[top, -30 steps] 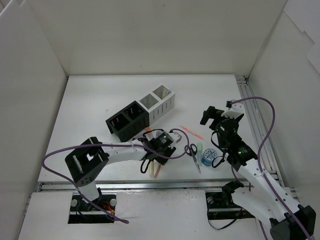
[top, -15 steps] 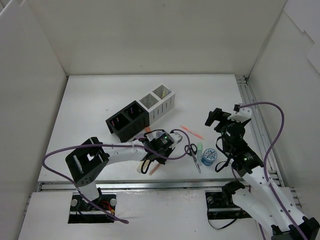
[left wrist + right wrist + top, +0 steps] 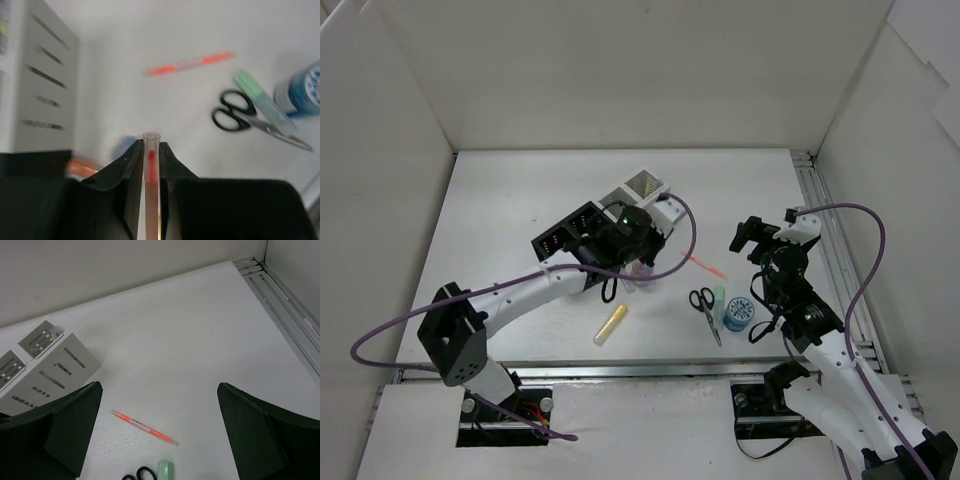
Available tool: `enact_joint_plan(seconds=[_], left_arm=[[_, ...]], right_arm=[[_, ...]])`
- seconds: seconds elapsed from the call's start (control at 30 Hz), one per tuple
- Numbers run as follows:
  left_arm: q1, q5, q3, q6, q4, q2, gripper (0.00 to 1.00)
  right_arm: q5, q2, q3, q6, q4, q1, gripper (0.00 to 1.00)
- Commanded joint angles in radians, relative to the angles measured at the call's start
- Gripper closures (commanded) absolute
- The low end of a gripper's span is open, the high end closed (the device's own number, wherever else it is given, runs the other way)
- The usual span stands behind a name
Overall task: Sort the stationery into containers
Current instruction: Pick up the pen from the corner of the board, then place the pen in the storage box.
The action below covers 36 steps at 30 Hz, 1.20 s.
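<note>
My left gripper (image 3: pixel 636 268) is shut on a clear pen with orange ink (image 3: pixel 151 152), whose open end sticks out between the fingertips. It hangs just in front of the containers, two black (image 3: pixel 570 238) and two white (image 3: pixel 638 203) joined in a row. On the table lie a yellow marker (image 3: pixel 610 325), an orange pen (image 3: pixel 706 265), black-handled scissors (image 3: pixel 705 305), a pale green eraser (image 3: pixel 718 299) and a blue tape roll (image 3: pixel 738 313). My right gripper (image 3: pixel 765 228) stands open and empty above the orange pen (image 3: pixel 145 428).
White walls enclose the table on three sides. A metal rail (image 3: pixel 820 230) runs along the right edge. In the left wrist view a white container's wall (image 3: pixel 42 90) fills the left, with a blurred orange shape (image 3: pixel 80 167) beside the fingers.
My left gripper has shut on the orange-ink pen and carried it up from near the front edge to beside the containers. The yellow marker stayed behind. My right arm drew back slightly.
</note>
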Motion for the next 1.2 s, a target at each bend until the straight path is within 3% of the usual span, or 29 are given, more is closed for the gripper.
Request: enact_joint_plan(seconds=[0.0, 0.17, 0.23, 0.4, 0.57, 0.73, 0.9, 1.07, 1.17], left_arm=[[0.11, 0.032, 0.13, 0.164, 0.181, -0.059, 1.0], [0.219, 0.061, 0.258, 0.2, 0.347, -0.004, 1.0], [0.261, 0.073, 0.282, 0.197, 0.483, 0.037, 1.0], [0.359, 0.158, 0.38, 0.065, 0.687, 0.177, 1.0], [0.416, 0.195, 0.492, -0.053, 0.798, 0.338, 1.0], [0.436, 0.199, 0.601, -0.118, 0.792, 0.456, 1.0], [0.436, 0.176, 0.548, -0.156, 0.899, 0.512, 1.0], [0.436, 0.142, 0.379, -0.17, 0.978, 0.476, 1.0], [0.436, 0.152, 0.307, -0.179, 1.021, 0.443, 0.93]], right_arm=[[0.023, 0.053, 0.008, -0.02, 0.125, -0.016, 0.02], [-0.003, 0.12, 0.031, -0.03, 0.141, -0.028, 0.02], [-0.011, 0.137, 0.033, -0.031, 0.151, -0.037, 0.02], [-0.017, 0.155, 0.018, -0.036, 0.174, -0.051, 0.02], [-0.022, 0.155, 0.005, -0.04, 0.171, -0.069, 0.02], [-0.02, 0.155, 0.002, -0.047, 0.142, -0.097, 0.02], [-0.034, 0.167, -0.007, -0.048, 0.148, -0.121, 0.02], [-0.083, 0.196, -0.012, -0.083, 0.169, -0.144, 0.02], [-0.216, 0.248, 0.02, -0.25, 0.154, -0.148, 0.02]])
